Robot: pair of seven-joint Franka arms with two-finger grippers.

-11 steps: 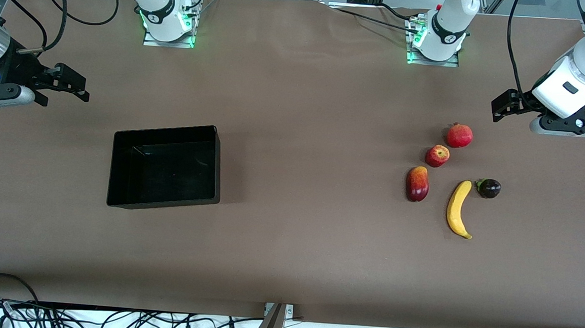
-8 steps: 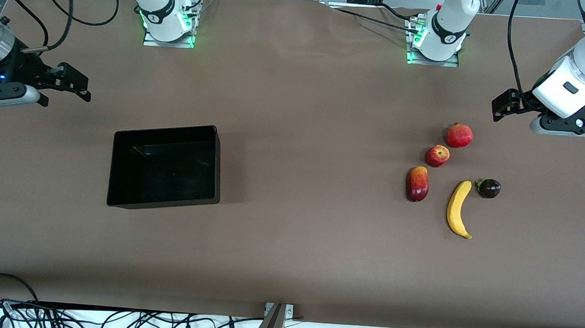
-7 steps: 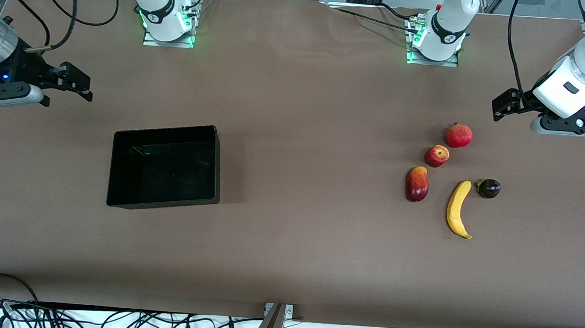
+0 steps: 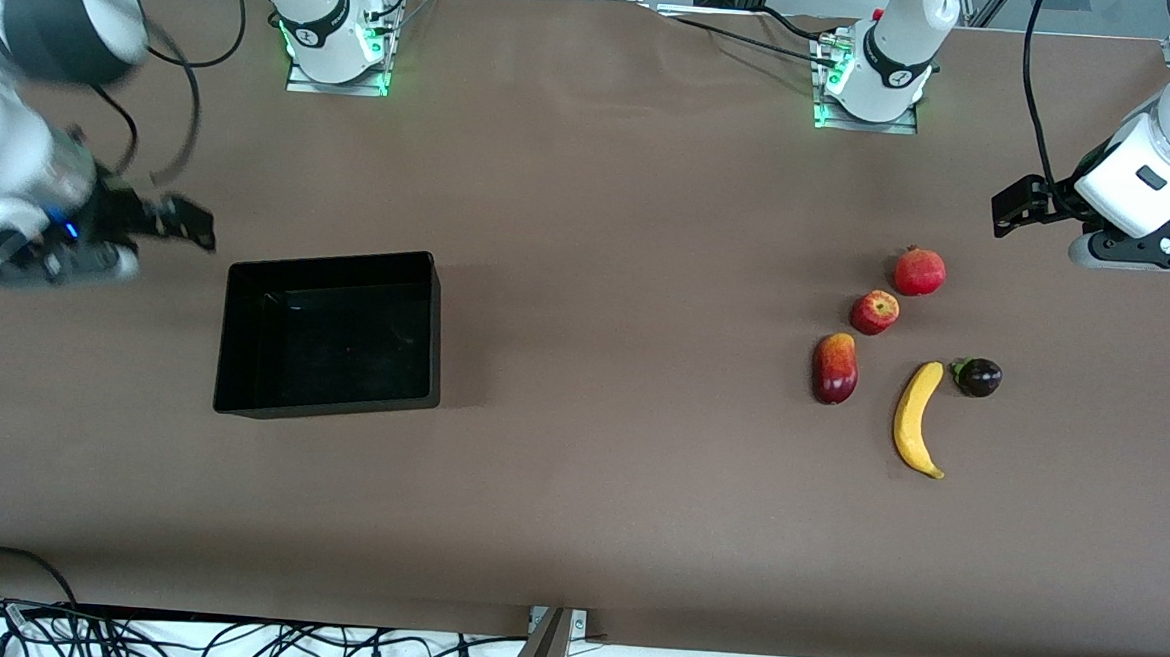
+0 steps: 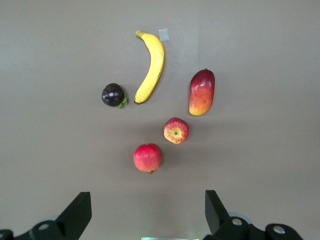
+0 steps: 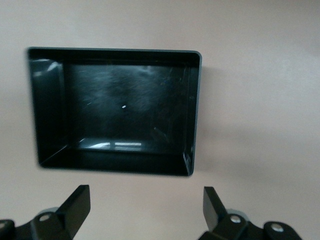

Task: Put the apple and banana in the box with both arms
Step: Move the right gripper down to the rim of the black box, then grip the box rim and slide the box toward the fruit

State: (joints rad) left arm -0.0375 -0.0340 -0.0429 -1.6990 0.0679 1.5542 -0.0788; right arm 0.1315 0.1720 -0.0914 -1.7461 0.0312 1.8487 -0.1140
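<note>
The left gripper (image 4: 1014, 206) hung with fingers spread at the pomegranate's (image 4: 919, 272) two o'clock; the apple (image 4: 875, 312) and banana (image 4: 915, 418) lay apart below. The right gripper (image 4: 188, 225) gaped empty beside the box (image 4: 234, 338), at its ten o'clock.

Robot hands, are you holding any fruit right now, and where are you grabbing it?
Nothing is held. The left gripper and the right gripper are both open and empty; the apple and banana lie on the table.
</note>
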